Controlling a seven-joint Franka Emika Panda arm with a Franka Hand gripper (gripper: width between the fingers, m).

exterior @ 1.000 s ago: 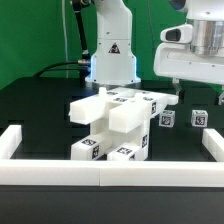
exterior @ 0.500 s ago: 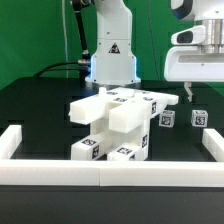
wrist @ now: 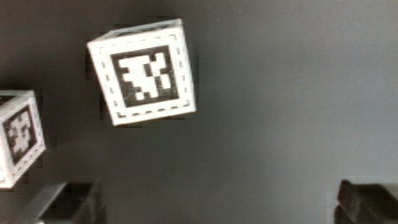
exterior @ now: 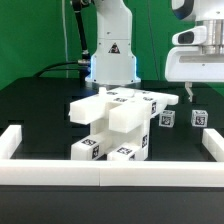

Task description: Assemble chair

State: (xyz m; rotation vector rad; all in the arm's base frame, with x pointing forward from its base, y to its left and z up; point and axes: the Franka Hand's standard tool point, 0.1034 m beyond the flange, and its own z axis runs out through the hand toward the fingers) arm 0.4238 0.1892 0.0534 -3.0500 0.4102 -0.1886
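1. Chair. The white blocky plastic chair assembly [exterior: 113, 125] stands near the middle of the matte black counter [exterior: 40, 110]. I read it as several slabs and bars joined into one upright structure. A flat slab on top carries black-and-white square tags. One bar projects toward the exterior view's left. Two lower blocks show tags on the faces turned to the camera.

2. Loose parts. Two small white plastic cubes rest on the counter to the exterior view's right of the assembly. The first tagged cube [exterior: 167, 119] sits just beside the assembly, and I cannot tell whether they touch. The second tagged cube [exterior: 199, 117] sits apart from it, farther right. In the wrist view, one tagged white face [wrist: 150, 75] stands in the upper left of the picture, and a second tagged face [wrist: 16, 135] is cut by the edge. I cannot tell which cube is which.

3. Jaws. The jaws are released. In the wrist view the two dark fingertips [wrist: 368, 198] stand wide apart with only bare counter between them. In the exterior view one thin dark finger [exterior: 188, 92] hangs above the cubes, clear of them, below the arm's white wrist housing [exterior: 200, 55].

4. Surroundings. A long low white border rail [exterior: 100, 172] runs along the near edge and both sides of the counter. The glossy white robot arm base [exterior: 112, 50] stands behind the assembly, before a green backdrop [exterior: 30, 30].
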